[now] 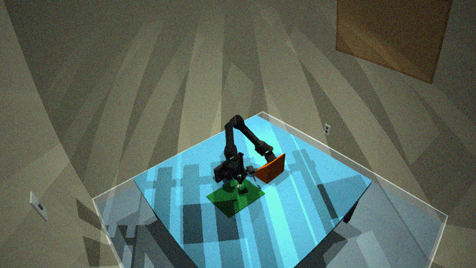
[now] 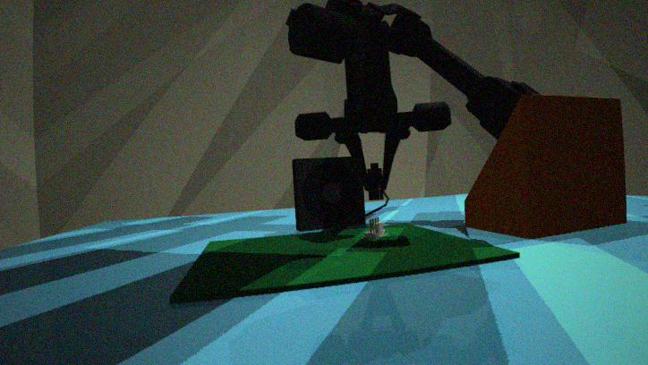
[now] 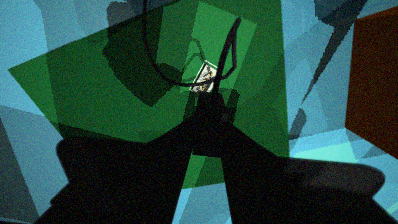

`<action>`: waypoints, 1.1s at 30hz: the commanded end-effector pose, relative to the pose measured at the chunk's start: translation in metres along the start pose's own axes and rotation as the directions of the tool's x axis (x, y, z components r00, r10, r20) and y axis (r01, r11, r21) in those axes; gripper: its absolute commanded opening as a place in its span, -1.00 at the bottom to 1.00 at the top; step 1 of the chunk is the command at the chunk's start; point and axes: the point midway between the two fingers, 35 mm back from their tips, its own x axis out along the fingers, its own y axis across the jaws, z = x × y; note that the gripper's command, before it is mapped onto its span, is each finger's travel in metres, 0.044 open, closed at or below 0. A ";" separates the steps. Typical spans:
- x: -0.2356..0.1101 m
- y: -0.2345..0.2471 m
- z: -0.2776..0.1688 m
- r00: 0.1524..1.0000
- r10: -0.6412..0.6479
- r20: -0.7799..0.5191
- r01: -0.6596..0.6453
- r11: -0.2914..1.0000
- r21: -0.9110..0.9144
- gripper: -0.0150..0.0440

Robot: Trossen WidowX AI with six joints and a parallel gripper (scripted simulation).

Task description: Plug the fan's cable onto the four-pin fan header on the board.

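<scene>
My gripper point(image 2: 375, 184) point(image 3: 207, 123) points down and is shut on the dark cable plug point(image 2: 374, 174) point(image 3: 210, 104). It holds the plug in the air above the board. The pale four-pin header point(image 1: 238, 186) point(image 2: 375, 232) point(image 3: 203, 79) stands on the green board point(image 1: 229, 210) point(image 2: 271, 274) point(image 3: 100, 120) with its pins bare. In the exterior view the plug is above the header with a gap; in the wrist view the header lies just beyond the plug. The thin black cable point(image 3: 146, 35) loops from the plug. The square black fan point(image 2: 328, 194) stands behind the board.
An orange block point(image 1: 271, 169) point(image 2: 553, 167) point(image 3: 375, 80) with a slanted side stands to the right of the board. The arm reaches over from behind it. The fan stands close on the gripper's left in the exterior view. Striped shadows cover the blue table point(image 1: 276, 232) point(image 2: 589, 290).
</scene>
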 end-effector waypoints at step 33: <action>0.000 0.008 0.014 1.000 0.002 0.010 -0.006 0.906 0.423 -0.49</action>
